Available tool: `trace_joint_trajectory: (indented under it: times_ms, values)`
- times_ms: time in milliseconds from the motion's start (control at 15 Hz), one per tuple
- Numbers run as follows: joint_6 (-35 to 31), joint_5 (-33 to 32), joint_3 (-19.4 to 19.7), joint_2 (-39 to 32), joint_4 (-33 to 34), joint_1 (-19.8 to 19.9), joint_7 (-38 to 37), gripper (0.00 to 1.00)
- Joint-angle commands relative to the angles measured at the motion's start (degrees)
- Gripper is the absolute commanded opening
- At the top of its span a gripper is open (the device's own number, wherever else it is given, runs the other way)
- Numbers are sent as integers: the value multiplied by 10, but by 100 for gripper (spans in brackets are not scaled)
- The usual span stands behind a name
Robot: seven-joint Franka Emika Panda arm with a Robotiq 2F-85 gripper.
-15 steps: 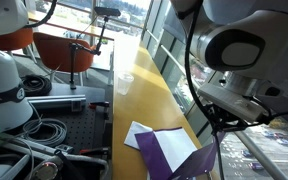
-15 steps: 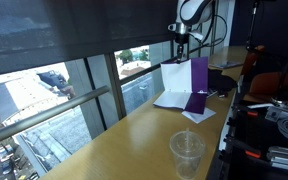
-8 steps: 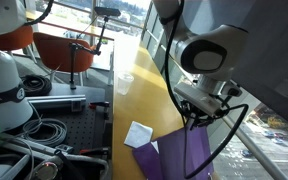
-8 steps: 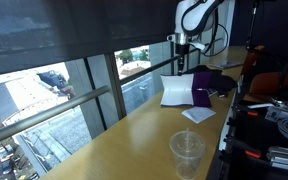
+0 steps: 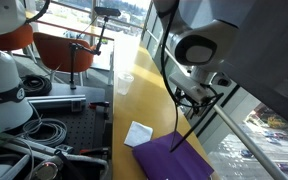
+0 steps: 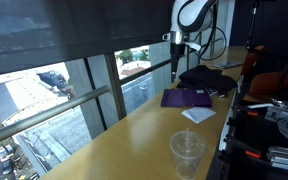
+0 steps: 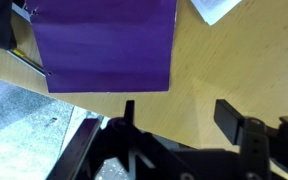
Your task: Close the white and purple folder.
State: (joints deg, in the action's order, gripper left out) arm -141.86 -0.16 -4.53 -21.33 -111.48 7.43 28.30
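Observation:
The folder [image 5: 169, 158] lies flat on the wooden table with its deep purple cover on top; no white inner sheet shows in any view. In the other exterior view the folder [image 6: 187, 97] sits near the table's far end. The wrist view has the folder [image 7: 109, 40] as a purple rectangle at the upper left. My gripper [image 7: 180, 112] is open with only bare table between its fingers, clear of the folder's edge. In both exterior views the gripper [image 5: 197, 95] [image 6: 174, 47] hangs above the folder, window side.
A small white paper square [image 5: 138, 133] [image 6: 198, 114] [image 7: 214, 8] lies beside the folder. A clear plastic cup [image 6: 187, 152] stands at the near table end. A black bundle [image 6: 210, 78] lies behind the folder. The window rail [image 6: 74, 105] runs along the table edge.
The purple cover, held upright a second ago, has dropped flat over the white sheet. My gripper has let go of it, opened, and moved away.

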Motion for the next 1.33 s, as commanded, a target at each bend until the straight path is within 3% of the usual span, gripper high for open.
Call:
trace_joint_trajectory:
  times_ms: [0,200,533,1000,1267]
  values:
    - [28,98,-32,45,-3,16,11,100]
    - [75,109,-9,85,-4,-2,-52,100]
    - [148,41,26,169,-35,-28,-174,100]
    - [272,28,18,293,-122,-63,-234,100]
    - [259,3,13,359,-203,-81,-249,100]
